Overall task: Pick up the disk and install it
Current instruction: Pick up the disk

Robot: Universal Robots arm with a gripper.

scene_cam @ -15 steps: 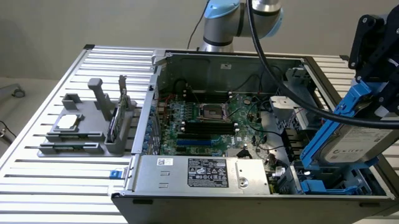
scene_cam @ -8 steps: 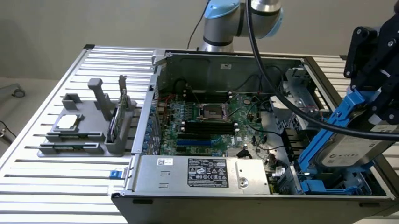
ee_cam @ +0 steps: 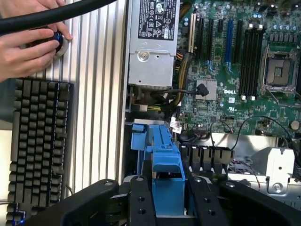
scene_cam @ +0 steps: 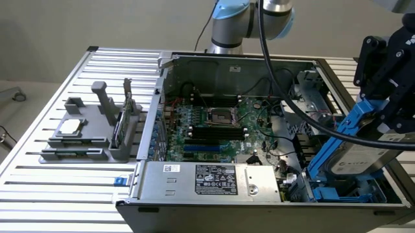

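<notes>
Hand (ee_cam: 167,197) clamped on the disk (scene_cam: 360,158), long axis steeply tilted, lower end at the blue drive bay (scene_cam: 347,195).

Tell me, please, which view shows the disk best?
The exterior view: there the disk shows its grey labelled face and blue carrier, tilted over the case. The wrist view shows the carrier's end, clamped by the gripper.
</notes>
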